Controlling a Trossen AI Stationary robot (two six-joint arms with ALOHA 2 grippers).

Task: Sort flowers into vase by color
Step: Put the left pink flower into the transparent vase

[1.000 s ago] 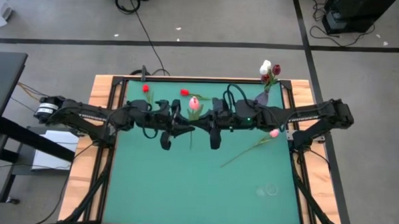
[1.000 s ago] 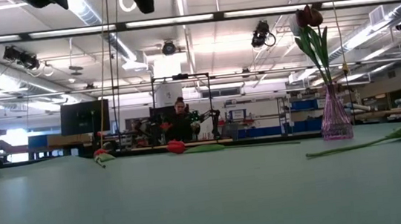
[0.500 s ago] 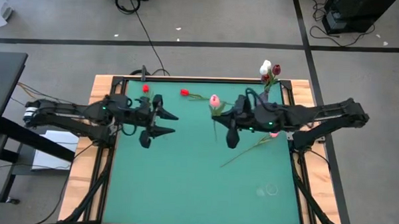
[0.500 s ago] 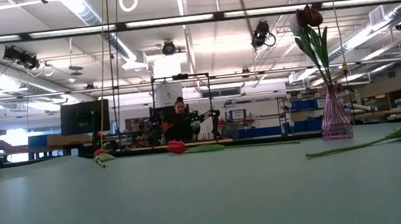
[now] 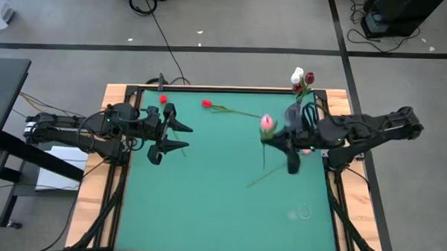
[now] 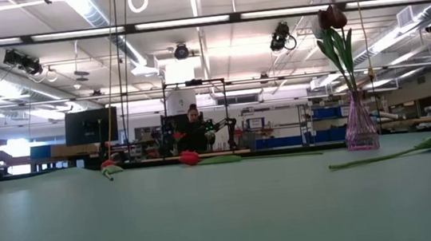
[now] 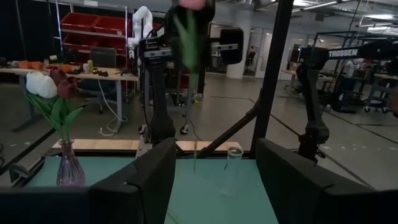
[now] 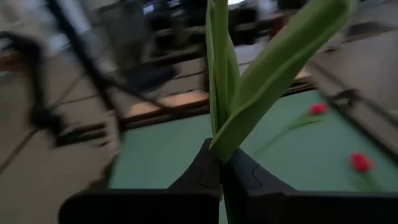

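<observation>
My right gripper [image 5: 271, 140] is shut on a pink tulip [image 5: 267, 123], raised over the table's right half near the purple vase [image 5: 298, 107]. That vase holds a white and two dark red tulips [image 5: 303, 76]. My left gripper [image 5: 180, 137] is open over the left half, touching nothing. Two red tulips [image 5: 207, 104] [image 5: 163, 99] lie flat by the far edge. Another pink tulip [image 5: 306, 149] lies flat below my right arm. In the left wrist view the held tulip [image 7: 188, 37] stands ahead. My right gripper pinches the pink tulip's stem between its two fingers [image 8: 208, 168], at the base of the leaves [image 8: 219, 140]. The fingers come level from the table's right and lie across the stem. The tulip is lifted clear and roughly upright, its lower stem [image 7: 194, 155] hanging below.
A clear glass vase [image 7: 231, 173] stands on the table's near right part [image 5: 302, 212]. The lying pink tulip's stem [image 5: 270, 174] slants toward the middle. In the low view the purple vase [image 6: 359, 125] stands far right. Wooden rails [image 5: 112, 107] border the green mat.
The two grippers were together at the pink tulip over the table's middle and have parted. My right gripper has carried the tulip toward the right edge and the purple vase, lifted clear. My left gripper has drawn back toward the left edge.
</observation>
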